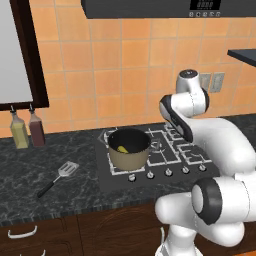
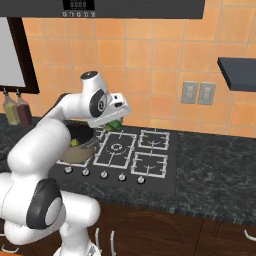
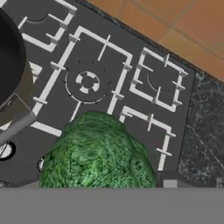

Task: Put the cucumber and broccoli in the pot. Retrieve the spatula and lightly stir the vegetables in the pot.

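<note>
fuzzy dark-green broccoli (image 3: 96,153) pinched in gripper (image 2: 116,121) | round tan pot (image 1: 129,150), yellow-green piece (image 1: 122,148) inside | slotted silver spatula (image 1: 59,177) on speckled counter (image 1: 45,160)

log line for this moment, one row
stage: carrying broccoli to pot | gripper: shut on broccoli, above stove | cucumber: in pot | spatula: on counter, untouched

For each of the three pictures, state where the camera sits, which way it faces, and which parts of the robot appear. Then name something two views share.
Left base view: behind-left of the arm, facing the pot, spatula and tiled wall; white arm at right.
Right base view: behind-right, facing the hob; arm at left, hand carrying the broccoli.
Hand view: on the hand, looking down at broccoli above the hob.
Shared: the pot appears in both base views.
</note>
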Robot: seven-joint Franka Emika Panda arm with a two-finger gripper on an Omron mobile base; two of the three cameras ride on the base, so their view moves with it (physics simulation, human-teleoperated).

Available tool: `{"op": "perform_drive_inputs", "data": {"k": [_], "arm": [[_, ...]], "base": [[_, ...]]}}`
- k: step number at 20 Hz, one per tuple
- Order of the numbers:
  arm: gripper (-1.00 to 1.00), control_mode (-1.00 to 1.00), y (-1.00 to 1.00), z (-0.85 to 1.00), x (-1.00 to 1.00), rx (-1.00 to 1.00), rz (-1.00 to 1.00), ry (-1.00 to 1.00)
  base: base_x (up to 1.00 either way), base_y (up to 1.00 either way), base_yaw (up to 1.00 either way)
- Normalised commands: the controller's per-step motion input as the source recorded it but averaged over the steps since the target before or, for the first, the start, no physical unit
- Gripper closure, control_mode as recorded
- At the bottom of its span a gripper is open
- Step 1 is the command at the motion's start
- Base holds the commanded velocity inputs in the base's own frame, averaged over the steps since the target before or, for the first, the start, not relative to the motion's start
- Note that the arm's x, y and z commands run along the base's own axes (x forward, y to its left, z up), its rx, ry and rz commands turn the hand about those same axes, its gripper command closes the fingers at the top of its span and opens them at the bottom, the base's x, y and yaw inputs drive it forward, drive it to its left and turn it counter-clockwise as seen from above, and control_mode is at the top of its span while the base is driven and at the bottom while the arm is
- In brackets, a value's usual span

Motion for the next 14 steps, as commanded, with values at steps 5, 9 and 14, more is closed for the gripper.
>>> {"op": "perform_drive_inputs", "data": {"k": [5,9,14], "arm": [[1.0,-1.0,1.0,0.0,0.19,0.0,0.0,0.14],[1.0,-1.0,1.0,-0.11,0.29,0.0,0.0,0.17],[1.0,-1.0,0.96,-0.39,0.43,0.02,0.0,0.17]], "base": [[0.0,0.0,0.0],[0.0,0.0,0.0],[0.0,0.0,0.0]]}}
